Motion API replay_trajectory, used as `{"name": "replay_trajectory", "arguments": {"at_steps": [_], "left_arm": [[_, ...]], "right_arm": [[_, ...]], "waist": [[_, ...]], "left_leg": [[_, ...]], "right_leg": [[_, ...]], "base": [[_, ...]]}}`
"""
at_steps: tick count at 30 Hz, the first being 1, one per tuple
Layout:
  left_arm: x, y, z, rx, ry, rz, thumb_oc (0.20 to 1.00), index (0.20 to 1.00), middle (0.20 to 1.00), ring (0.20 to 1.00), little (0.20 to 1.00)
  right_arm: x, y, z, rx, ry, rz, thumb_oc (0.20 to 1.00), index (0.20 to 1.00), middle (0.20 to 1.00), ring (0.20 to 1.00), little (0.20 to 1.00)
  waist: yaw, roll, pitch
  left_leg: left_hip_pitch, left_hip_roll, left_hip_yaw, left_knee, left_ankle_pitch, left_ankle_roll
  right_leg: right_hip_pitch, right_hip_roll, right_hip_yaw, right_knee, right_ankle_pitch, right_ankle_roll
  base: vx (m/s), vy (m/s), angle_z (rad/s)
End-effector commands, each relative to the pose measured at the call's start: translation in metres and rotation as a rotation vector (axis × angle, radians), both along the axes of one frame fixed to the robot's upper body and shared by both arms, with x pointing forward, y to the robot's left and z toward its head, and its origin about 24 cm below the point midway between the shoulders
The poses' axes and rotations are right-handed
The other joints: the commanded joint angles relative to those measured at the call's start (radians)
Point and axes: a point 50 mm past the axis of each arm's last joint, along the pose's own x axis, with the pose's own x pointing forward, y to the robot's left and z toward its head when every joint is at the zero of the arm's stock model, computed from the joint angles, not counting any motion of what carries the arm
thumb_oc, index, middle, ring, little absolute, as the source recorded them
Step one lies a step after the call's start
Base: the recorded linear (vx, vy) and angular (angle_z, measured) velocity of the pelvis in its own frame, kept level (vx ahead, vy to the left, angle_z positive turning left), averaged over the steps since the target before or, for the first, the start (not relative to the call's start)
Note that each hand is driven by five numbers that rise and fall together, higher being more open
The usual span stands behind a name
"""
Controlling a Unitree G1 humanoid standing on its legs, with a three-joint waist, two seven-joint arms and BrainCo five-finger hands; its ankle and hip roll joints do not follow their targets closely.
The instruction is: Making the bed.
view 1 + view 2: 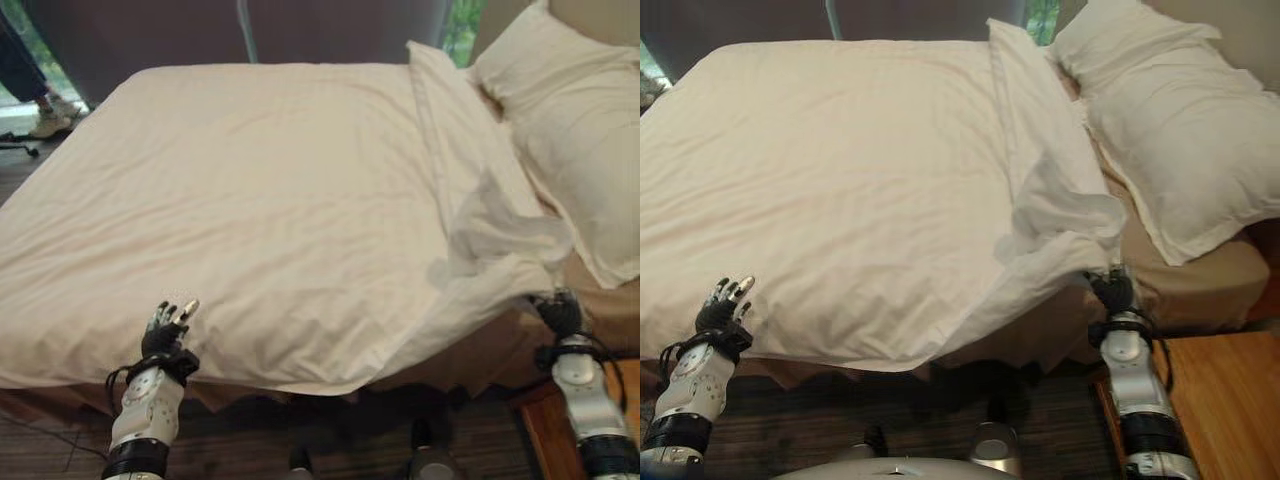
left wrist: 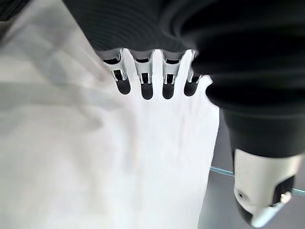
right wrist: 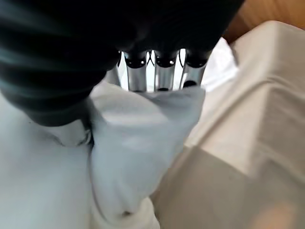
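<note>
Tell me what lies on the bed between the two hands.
In the left eye view, only the duvet's near edge runs from the left hand to the right hand.

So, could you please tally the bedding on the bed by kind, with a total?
Duvet: 1, its near corner gripped by the right hand
Pillows: 2, stacked at the head of the bed
Total: 3

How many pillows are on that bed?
2 that I can see: cream pillows at the head of the bed, beside the duvet's folded-back edge. Another could be hidden beyond the picture's edge.
</note>
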Motion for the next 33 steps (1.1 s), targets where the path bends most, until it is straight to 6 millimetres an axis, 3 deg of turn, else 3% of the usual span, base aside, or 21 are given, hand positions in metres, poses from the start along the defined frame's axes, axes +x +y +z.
{"name": "replay_trajectory", "arguments": {"at_steps": [1, 2, 4, 5, 6, 7, 8, 9, 11, 14, 22, 24, 25, 28, 30, 31, 32, 33], "left_arm": [[-0.012, 0.014, 0.001, 0.008, -0.042, 0.069, 1.000, 1.000, 1.000, 1.000, 1.000], [0.008, -0.018, 0.001, 0.016, -0.096, 0.014, 1.000, 1.000, 1.000, 1.000, 1.000], [0.010, -0.024, -0.001, -0.005, -0.107, 0.028, 1.000, 1.000, 1.000, 1.000, 1.000], [0.010, -0.023, 0.000, -0.004, -0.108, 0.030, 1.000, 1.000, 1.000, 1.000, 1.000], [0.015, -0.027, 0.001, -0.016, -0.122, 0.035, 1.000, 1.000, 1.000, 1.000, 1.000], [0.015, -0.027, 0.001, -0.016, -0.122, 0.035, 1.000, 1.000, 1.000, 1.000, 1.000], [0.019, -0.029, 0.002, -0.018, -0.130, 0.024, 1.000, 1.000, 1.000, 1.000, 1.000], [0.027, -0.034, 0.004, -0.021, -0.139, -0.003, 1.000, 1.000, 1.000, 1.000, 1.000], [0.029, -0.036, 0.005, -0.020, -0.143, -0.016, 1.000, 1.000, 1.000, 1.000, 1.000], [0.032, -0.039, 0.005, -0.031, -0.141, -0.053, 1.000, 1.000, 1.000, 1.000, 1.000], [0.036, -0.042, 0.003, -0.042, -0.127, -0.077, 1.000, 1.000, 1.000, 1.000, 1.000], [0.034, -0.039, 0.003, -0.047, -0.121, -0.071, 1.000, 1.000, 1.000, 1.000, 1.000], [0.034, -0.039, 0.003, -0.047, -0.121, -0.072, 1.000, 1.000, 1.000, 1.000, 1.000], [0.032, -0.034, 0.003, -0.046, -0.116, -0.057, 1.000, 1.000, 1.000, 1.000, 1.000], [0.029, -0.032, 0.002, -0.051, -0.114, -0.046, 1.000, 1.000, 1.000, 1.000, 1.000], [0.029, -0.032, 0.002, -0.051, -0.115, -0.046, 1.000, 1.000, 1.000, 1.000, 1.000], [0.029, -0.031, 0.002, -0.051, -0.115, -0.044, 1.000, 1.000, 1.000, 1.000, 1.000], [0.027, -0.030, 0.003, -0.051, -0.119, -0.032, 1.000, 1.000, 1.000, 1.000, 1.000]], "right_arm": [[-0.045, -0.032, -0.025, -0.137, 0.238, 0.026, 1.000, 1.000, 1.000, 1.000, 1.000], [-0.075, -0.021, -0.074, -0.185, 0.499, 0.085, 1.000, 1.000, 1.000, 1.000, 1.000], [-0.109, -0.021, -0.110, -0.203, 0.741, 0.084, 1.000, 1.000, 1.000, 1.000, 1.000], [-0.108, -0.020, -0.110, -0.203, 0.738, 0.086, 1.000, 1.000, 1.000, 1.000, 1.000], [-0.141, -0.028, -0.128, -0.181, 0.898, 0.010, 1.000, 1.000, 1.000, 1.000, 1.000], [-0.141, -0.028, -0.128, -0.181, 0.896, 0.010, 1.000, 1.000, 1.000, 1.000, 1.000], [-0.163, -0.031, -0.137, -0.181, 1.000, -0.028, 1.000, 1.000, 1.000, 1.000, 1.000], [-0.201, -0.044, -0.142, -0.133, 1.154, -0.176, 1.000, 1.000, 1.000, 1.000, 1.000], [-0.212, -0.050, -0.140, -0.136, 1.193, -0.214, 1.000, 1.000, 1.000, 1.000, 1.000], [-0.234, -0.085, -0.123, -0.167, 1.262, -0.376, 1.000, 1.000, 1.000, 1.000, 1.000], [-0.233, -0.138, -0.083, -0.176, 1.140, -0.669, 1.000, 1.000, 1.000, 1.000, 1.000], [-0.224, -0.164, -0.059, -0.210, 1.037, -0.755, 1.000, 1.000, 1.000, 1.000, 1.000], [-0.224, -0.164, -0.059, -0.210, 1.037, -0.755, 1.000, 1.000, 1.000, 1.000, 1.000], [-0.205, -0.187, -0.032, -0.260, 0.889, -0.808, 1.000, 1.000, 1.000, 1.000, 1.000], [-0.182, -0.207, 0.001, -0.305, 0.691, -0.864, 1.000, 1.000, 1.000, 1.000, 1.000], [-0.183, -0.207, 0.001, -0.305, 0.691, -0.865, 1.000, 1.000, 1.000, 1.000, 1.000], [-0.173, -0.215, 0.017, -0.339, 0.615, -0.879, 1.000, 1.000, 1.000, 1.000, 1.000], [-0.142, -0.224, 0.059, -0.450, 0.401, -0.856, 1.000, 1.000, 1.000, 1.000, 1.000]], "waist": [[-0.046, 0.134, -0.029], [-0.057, 0.114, -0.041], [-0.056, 0.103, -0.038], [-0.055, 0.101, -0.040], [-0.063, 0.093, -0.040], [-0.063, 0.093, -0.040], [-0.065, 0.090, -0.045], [-0.078, 0.090, -0.048], [-0.079, 0.091, -0.052], [-0.089, 0.099, -0.053], [-0.096, 0.115, -0.052], [-0.094, 0.115, -0.053], [-0.094, 0.115, -0.054], [-0.090, 0.112, -0.057], [-0.090, 0.108, -0.054], [-0.088, 0.108, -0.055], [-0.089, 0.106, -0.055], [-0.094, 0.104, -0.052]], "left_leg": [[0.089, -0.044, 0.038, -0.142, -0.042, 0.074], [0.101, -0.035, 0.074, -0.142, -0.048, 0.065], [0.098, -0.019, 0.097, -0.142, -0.039, 0.052], [0.094, -0.018, 0.100, -0.142, -0.035, 0.050], [0.094, -0.005, 0.110, -0.142, -0.032, 0.042], [0.094, -0.005, 0.111, -0.142, -0.032, 0.042], [0.088, 0.000, 0.114, -0.142, -0.025, 0.037], [0.090, 0.006, 0.116, -0.142, -0.025, 0.032], [0.087, 0.009, 0.120, -0.142, -0.020, 0.029], [0.088, 0.013, 0.118, -0.142, -0.016, 0.024], [0.079, 0.015, 0.116, -0.142, -0.011, 0.017], [0.076, 0.014, 0.108, -0.142, -0.009, 0.016], [0.074, 0.014, 0.108, -0.142, -0.009, 0.015], [0.068, 0.016, 0.103, -0.142, -0.006, 0.014], [0.069, 0.016, 0.098, -0.142, -0.011, 0.015], [0.066, 0.017, 0.099, -0.142, -0.007, 0.014], [0.065, 0.017, 0.098, -0.142, -0.007, 0.015], [0.066, 0.015, 0.096, -0.142, -0.013, 0.016]], "right_leg": [[0.034, 0.100, -0.007, 0.065, -0.007, -0.058], [0.036, 0.094, 0.003, 0.024, 0.003, -0.046], [0.033, 0.097, 0.029, -0.012, 0.037, -0.042], [0.027, 0.099, 0.032, -0.013, 0.042, -0.044], [0.034, 0.098, 0.032, -0.029, 0.043, -0.044], [0.033, 0.098, 0.032, -0.029, 0.043, -0.044], [0.032, 0.099, 0.030, -0.034, 0.046, -0.045], [0.038, 0.098, 0.027, -0.036, 0.034, -0.041], [0.036, 0.100, 0.028, -0.036, 0.032, -0.043], [0.043, 0.095, 0.022, -0.036, 0.019, -0.043], [0.043, 0.090, 0.010, -0.036, 0.013, -0.041], [0.047, 0.088, 0.004, -0.036, 0.012, -0.040], [0.045, 0.088, 0.004, -0.036, 0.012, -0.040], [0.045, 0.087, -0.003, -0.036, 0.013, -0.041], [0.050, 0.084, -0.006, -0.036, 0.010, -0.038], [0.046, 0.085, -0.004, -0.036, 0.013, -0.040], [0.045, 0.085, -0.004, -0.036, 0.013, -0.040], [0.047, 0.083, -0.005, -0.036, 0.010, -0.038]], "base": [[0.00, -0.060, -0.85], [-0.01, -0.112, -0.61], [-0.04, -0.134, -0.04], [-0.06, -0.128, -0.09], [-0.04, -0.079, -0.47], [-0.04, -0.118, -0.39], [-0.02, -0.105, -0.34], [-0.02, -0.105, -0.16], [0.00, -0.063, -0.01], [0.00, -0.057, 0.15], [-0.01, -0.019, 0.02], [0.00, 0.000, 0.00], [0.00, 0.000, 0.00], [0.00, -0.002, -0.07], [0.00, -0.003, -0.14], [0.00, -0.004, -0.13], [0.01, 0.012, -0.17], [0.01, 0.011, -0.22]]}}
